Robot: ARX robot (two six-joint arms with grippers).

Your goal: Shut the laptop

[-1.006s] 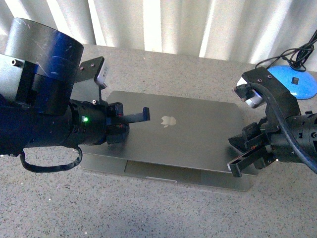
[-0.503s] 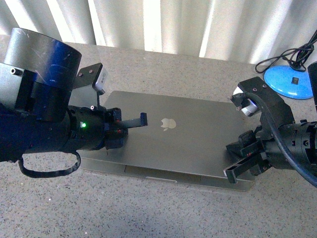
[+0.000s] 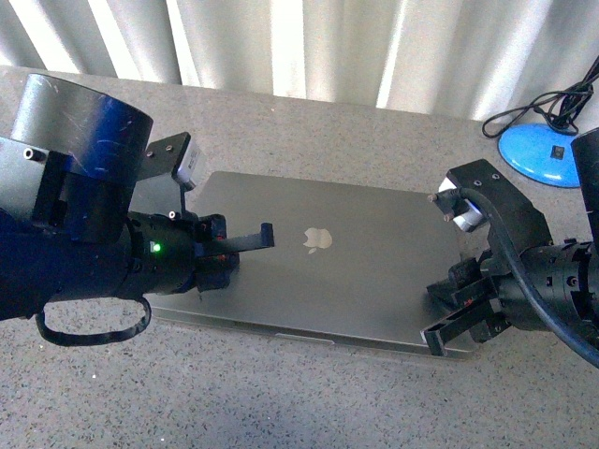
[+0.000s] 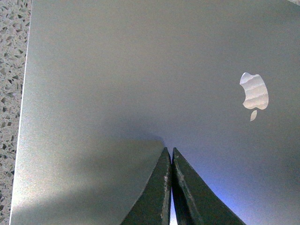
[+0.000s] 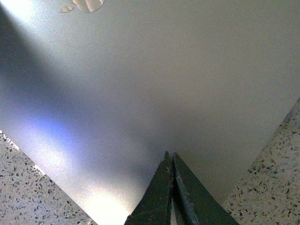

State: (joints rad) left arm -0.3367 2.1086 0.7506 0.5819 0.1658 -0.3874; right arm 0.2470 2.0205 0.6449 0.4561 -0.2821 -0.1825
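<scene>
Silver laptop (image 3: 356, 271) sits lid-down on the speckled table (image 3: 281, 402), pale apple logo (image 3: 318, 238) facing up. Left tool (image 3: 268, 231) and right tool (image 3: 436, 340) are both clenched, empty, over the lid.

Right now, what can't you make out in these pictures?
- Front view: keys and screen of the laptop, under its lowered lid.
- Front view: its left edge behind the left gripper's arm; its near right corner behind the right gripper.
- Wrist views: whether the shut fingertips touch the lid.
- Front view: the blue disc, cut off by the right arm.
</scene>
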